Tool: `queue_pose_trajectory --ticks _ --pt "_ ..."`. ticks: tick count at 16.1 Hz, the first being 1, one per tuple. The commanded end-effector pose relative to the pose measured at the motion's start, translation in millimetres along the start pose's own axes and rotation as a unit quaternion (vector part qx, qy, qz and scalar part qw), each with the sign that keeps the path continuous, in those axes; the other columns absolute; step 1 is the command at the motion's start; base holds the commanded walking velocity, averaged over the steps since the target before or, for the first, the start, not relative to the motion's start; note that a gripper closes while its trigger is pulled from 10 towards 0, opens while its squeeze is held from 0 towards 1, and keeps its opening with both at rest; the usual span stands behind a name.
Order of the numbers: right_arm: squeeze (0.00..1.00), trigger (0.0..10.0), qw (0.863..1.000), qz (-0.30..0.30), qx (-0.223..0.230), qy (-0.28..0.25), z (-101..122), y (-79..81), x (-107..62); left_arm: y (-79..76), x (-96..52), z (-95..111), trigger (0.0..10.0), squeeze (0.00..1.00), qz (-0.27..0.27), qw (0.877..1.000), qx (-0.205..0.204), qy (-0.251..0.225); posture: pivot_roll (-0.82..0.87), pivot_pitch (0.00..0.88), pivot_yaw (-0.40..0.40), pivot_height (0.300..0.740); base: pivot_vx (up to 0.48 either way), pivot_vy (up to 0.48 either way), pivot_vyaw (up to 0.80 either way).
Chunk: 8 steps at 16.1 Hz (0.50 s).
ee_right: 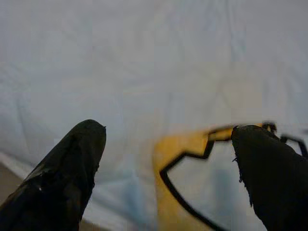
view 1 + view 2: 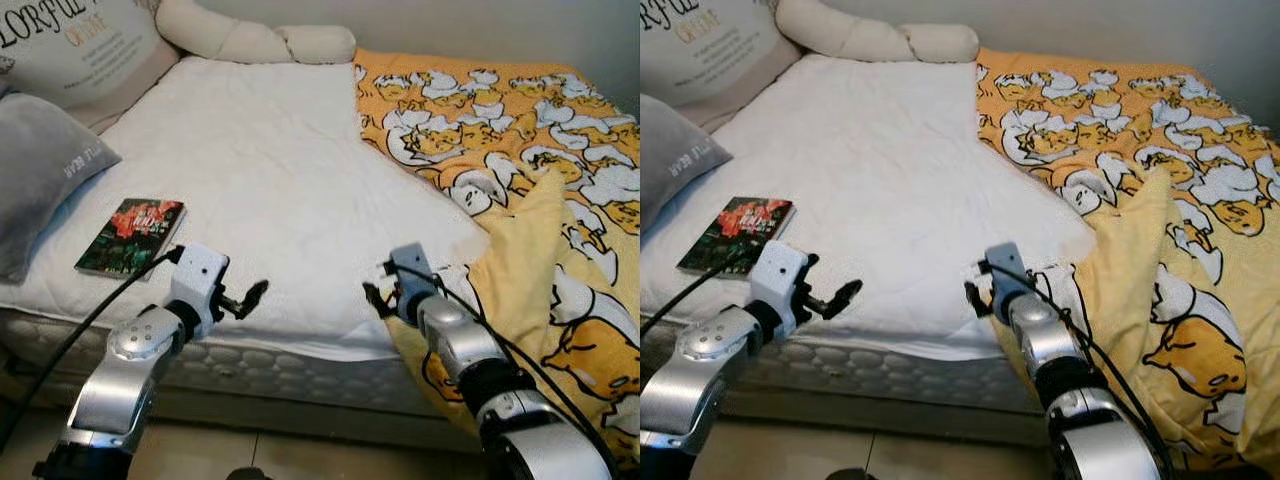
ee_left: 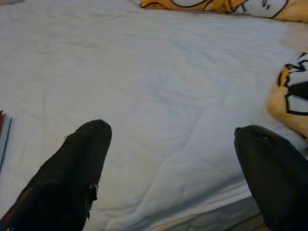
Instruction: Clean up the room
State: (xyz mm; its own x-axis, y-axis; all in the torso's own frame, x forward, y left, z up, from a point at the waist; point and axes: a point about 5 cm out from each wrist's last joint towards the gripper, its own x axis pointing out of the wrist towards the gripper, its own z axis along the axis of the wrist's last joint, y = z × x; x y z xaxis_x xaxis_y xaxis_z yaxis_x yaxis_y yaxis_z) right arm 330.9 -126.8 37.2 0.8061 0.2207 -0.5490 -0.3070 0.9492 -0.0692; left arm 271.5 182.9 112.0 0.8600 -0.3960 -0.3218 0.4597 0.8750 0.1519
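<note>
A yellow blanket (image 2: 520,170) printed with cartoon figures covers the right half of the bed, its near corner folded back. My right gripper (image 2: 378,298) hovers open at the bed's front edge, right beside that blanket's corner (image 1: 192,192); nothing is between its fingers. My left gripper (image 2: 250,297) is also open and empty, held over the front edge of the white mattress cover (image 2: 280,170). A dark book (image 2: 131,236) with a red picture on its cover lies flat on the sheet, just left of and beyond the left gripper.
A grey pillow (image 2: 40,170) and a cream printed cushion (image 2: 90,50) lie at the bed's left. A long cream bolster (image 2: 250,40) lies along the far side. The mattress side (image 2: 300,375) faces me, with beige floor (image 2: 250,455) below.
</note>
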Motion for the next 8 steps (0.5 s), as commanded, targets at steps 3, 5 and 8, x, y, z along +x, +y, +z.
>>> queue_pose_trajectory --ticks 3,5,8 --pt "1.00 10.0 1.000 -0.017 -0.022 0.003 4.8 -9.0 3.1 -1.1 -10.6 3.4 10.0 0.12 -0.027 0.999 0.026 0.012 0.18 0.000 -0.024 0.740 0.000 0.000 0.00" --pt "0.99 10.0 0.999 -0.035 -0.037 0.012 2.0 -16.4 2.8 -1.4 -22.0 6.2 10.0 0.12 -0.032 0.999 0.040 0.018 0.24 0.000 -0.031 0.740 0.000 0.000 0.00" --pt "0.00 10.0 0.997 -0.047 -0.055 0.008 3.1 -21.8 2.5 -4.0 -37.9 16.8 10.0 0.13 -0.043 0.997 0.057 0.018 0.33 0.086 -0.025 0.740 0.000 0.000 0.00"
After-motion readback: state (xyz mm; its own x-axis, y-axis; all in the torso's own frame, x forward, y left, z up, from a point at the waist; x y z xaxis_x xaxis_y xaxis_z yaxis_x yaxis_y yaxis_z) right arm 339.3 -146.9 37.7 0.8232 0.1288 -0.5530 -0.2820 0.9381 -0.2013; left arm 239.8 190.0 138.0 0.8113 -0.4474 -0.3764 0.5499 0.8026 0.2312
